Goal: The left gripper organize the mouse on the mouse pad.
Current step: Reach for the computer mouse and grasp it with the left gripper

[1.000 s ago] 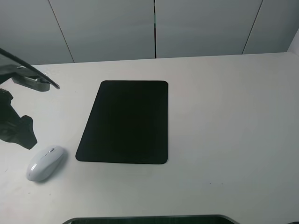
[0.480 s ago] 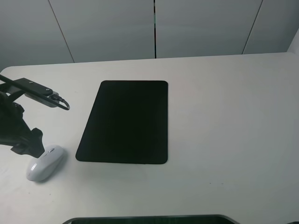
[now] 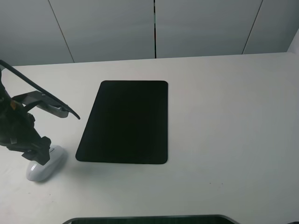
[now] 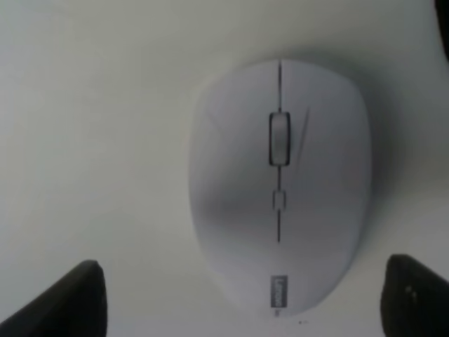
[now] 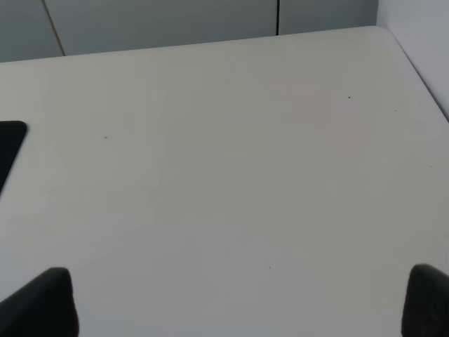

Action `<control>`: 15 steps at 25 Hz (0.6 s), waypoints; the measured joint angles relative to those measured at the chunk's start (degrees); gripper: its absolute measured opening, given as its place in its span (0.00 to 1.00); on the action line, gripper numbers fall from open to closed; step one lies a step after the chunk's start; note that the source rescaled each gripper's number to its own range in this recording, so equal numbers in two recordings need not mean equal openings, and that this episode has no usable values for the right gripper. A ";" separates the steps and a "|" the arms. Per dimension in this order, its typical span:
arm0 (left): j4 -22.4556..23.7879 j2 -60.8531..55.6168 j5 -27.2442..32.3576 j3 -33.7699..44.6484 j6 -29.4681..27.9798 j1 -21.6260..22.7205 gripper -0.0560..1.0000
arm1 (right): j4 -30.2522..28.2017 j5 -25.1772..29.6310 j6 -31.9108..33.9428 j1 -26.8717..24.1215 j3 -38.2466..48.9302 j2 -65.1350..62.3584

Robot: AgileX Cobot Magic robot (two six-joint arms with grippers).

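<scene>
The white-grey mouse [image 3: 46,166] lies on the table to the left of the black mouse pad [image 3: 125,122], off the pad's near left corner. My left gripper [image 3: 39,151] hangs directly over the mouse and covers its far part. In the left wrist view the mouse [image 4: 280,182] fills the middle, scroll wheel showing, with the left gripper [image 4: 242,302] open and its two dark fingertips [image 4: 66,298] spread wider than the mouse body. The right gripper [image 5: 231,302] is open over bare table, with only a corner of the pad [image 5: 8,151] in its view.
The white table [image 3: 224,116] extends to the right of the pad. A grey panelled wall [image 3: 154,28] stands behind the table's far edge. A dark strip [image 3: 149,219] runs along the near edge. The left arm's cable and grey module [image 3: 49,105] trail above the mouse area.
My left gripper has moved right and down from beside the mouse to directly over it, now covering its far end. The mouse and pad have not moved.
</scene>
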 joint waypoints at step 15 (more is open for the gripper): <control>0.57 1.42 -9.63 5.00 0.00 -1.11 1.00 | 0.00 0.00 0.00 0.00 0.00 0.00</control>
